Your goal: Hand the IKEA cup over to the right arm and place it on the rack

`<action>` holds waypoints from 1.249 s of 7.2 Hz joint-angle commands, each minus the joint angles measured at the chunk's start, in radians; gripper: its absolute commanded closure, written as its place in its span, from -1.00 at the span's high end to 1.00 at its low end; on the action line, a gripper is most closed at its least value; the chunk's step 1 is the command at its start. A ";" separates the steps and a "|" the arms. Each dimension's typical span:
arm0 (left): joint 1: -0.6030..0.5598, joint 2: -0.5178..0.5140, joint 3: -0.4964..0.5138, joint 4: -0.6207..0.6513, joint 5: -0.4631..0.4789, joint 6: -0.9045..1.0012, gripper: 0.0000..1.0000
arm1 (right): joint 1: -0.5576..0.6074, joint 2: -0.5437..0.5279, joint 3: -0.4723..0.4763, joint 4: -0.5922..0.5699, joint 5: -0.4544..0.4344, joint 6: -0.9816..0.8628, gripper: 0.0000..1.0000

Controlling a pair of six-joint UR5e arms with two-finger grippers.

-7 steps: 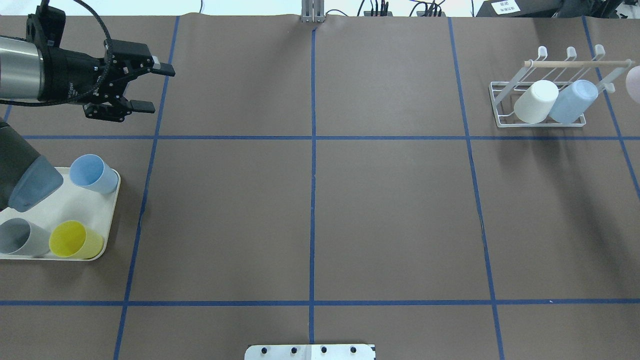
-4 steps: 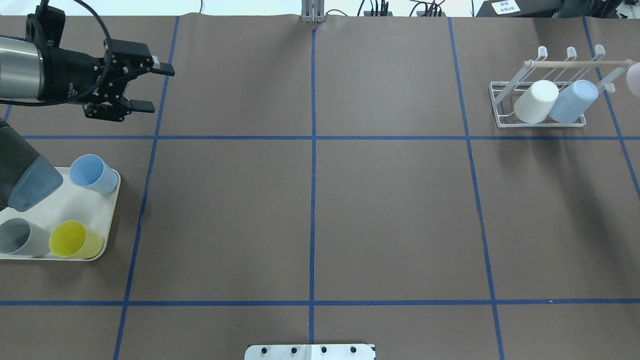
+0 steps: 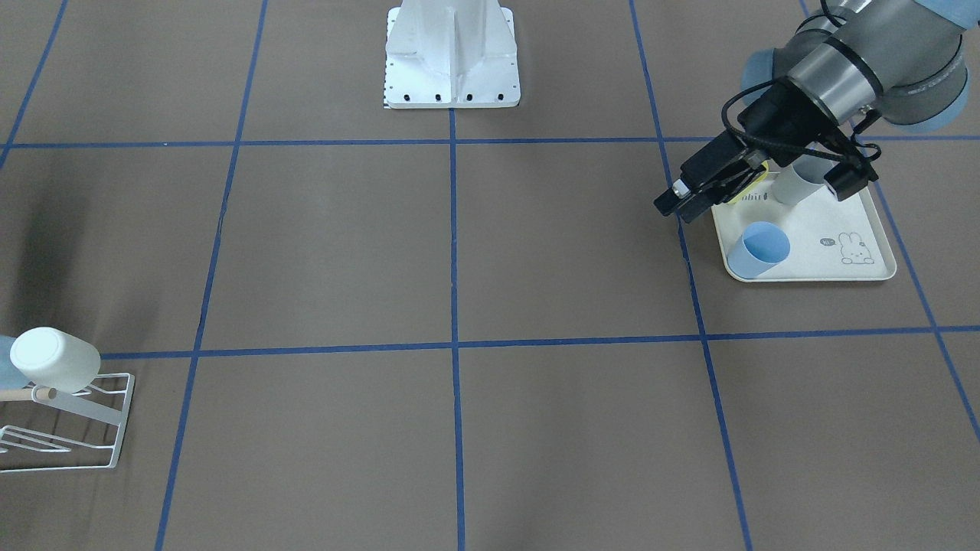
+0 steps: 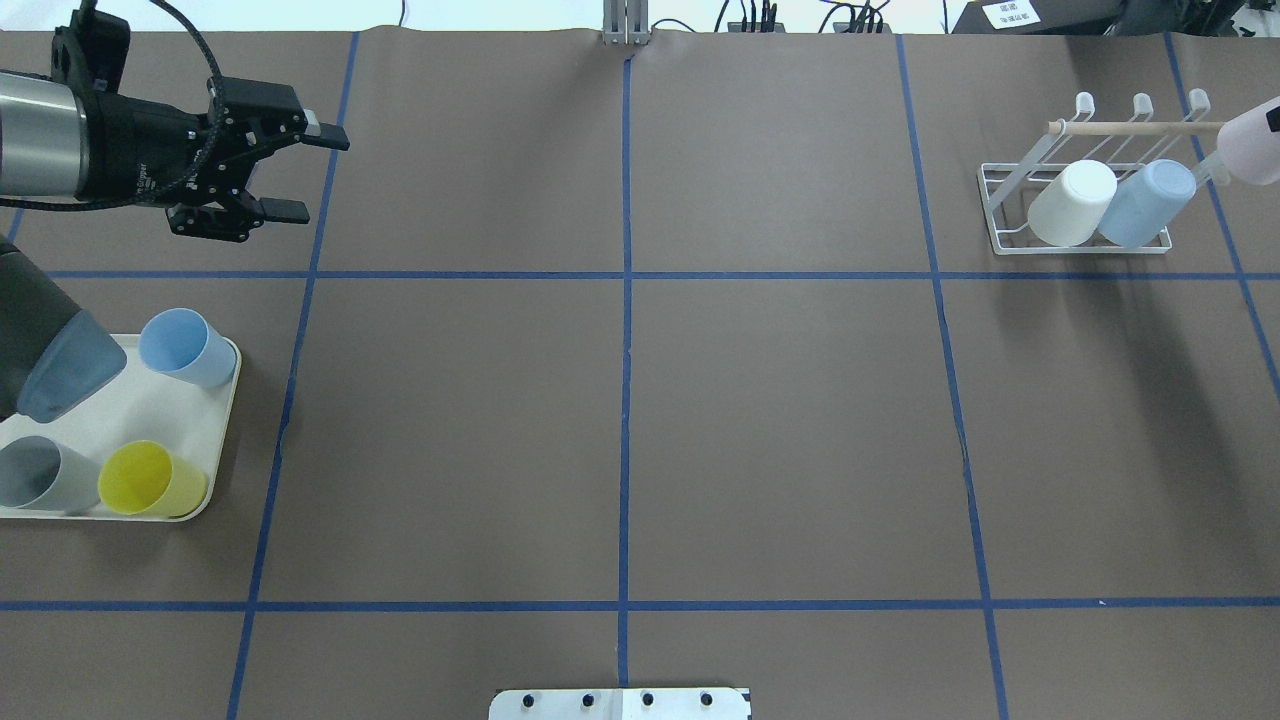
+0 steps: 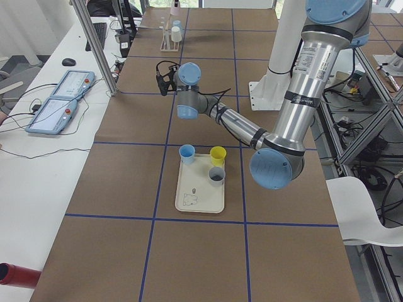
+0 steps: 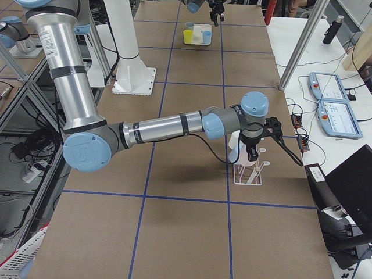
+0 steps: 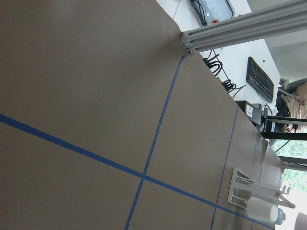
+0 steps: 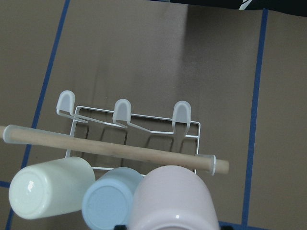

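A pale pink IKEA cup [image 4: 1255, 145] hangs in the air at the right end of the rack's wooden dowel [image 8: 110, 148]. It fills the bottom of the right wrist view as the pink cup [image 8: 172, 201], held bottom-outward just above the white wire rack [image 4: 1085, 245]. My right gripper [image 6: 250, 152] is shut on it; only black finger bits show at that view's lower edge. A white cup [image 4: 1072, 203] and a light-blue cup [image 4: 1148, 202] lean on the rack's prongs. Far off at the back left, my left gripper [image 4: 320, 177] stands open and holds nothing.
A cream rabbit-print tray [image 4: 160, 410] at the left carries a blue cup [image 4: 185, 347], a yellow cup [image 4: 150, 480] and a grey cup [image 4: 40, 472]. The left arm's elbow overhangs the tray's rear. Blue tape lines grid the brown table.
The pink cup has slid in from the right edge, leftward and a little up, toward the dowel's end. The left gripper has hardly moved and stays open.
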 commanded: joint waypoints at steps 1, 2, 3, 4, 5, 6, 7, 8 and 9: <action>0.000 -0.003 -0.001 0.000 0.000 0.000 1.00 | -0.010 0.017 -0.039 0.005 -0.001 0.000 -0.66; 0.001 -0.003 0.001 0.000 0.000 0.000 1.00 | -0.008 0.017 -0.039 0.005 0.003 0.002 -0.66; 0.001 -0.003 -0.001 0.000 0.002 0.000 1.00 | -0.008 0.017 -0.036 0.003 0.007 0.003 -0.66; 0.001 -0.003 0.001 0.000 0.002 0.000 1.00 | -0.010 0.019 -0.034 0.003 0.012 0.003 -0.66; 0.001 -0.003 -0.001 0.000 0.002 0.000 1.00 | -0.010 0.012 -0.039 0.005 0.006 0.005 -0.65; 0.001 -0.003 -0.001 0.000 0.002 0.000 1.00 | -0.010 0.008 -0.031 0.005 0.013 0.006 -0.65; 0.001 -0.003 -0.001 0.000 0.002 0.000 1.00 | -0.010 -0.001 -0.030 0.008 0.015 0.006 -0.64; 0.000 -0.003 -0.005 0.000 0.002 0.000 1.00 | -0.010 -0.007 -0.025 0.008 0.018 0.008 -0.63; 0.000 -0.003 -0.005 0.000 0.002 -0.002 1.00 | -0.010 -0.009 -0.033 0.009 0.018 0.008 -0.63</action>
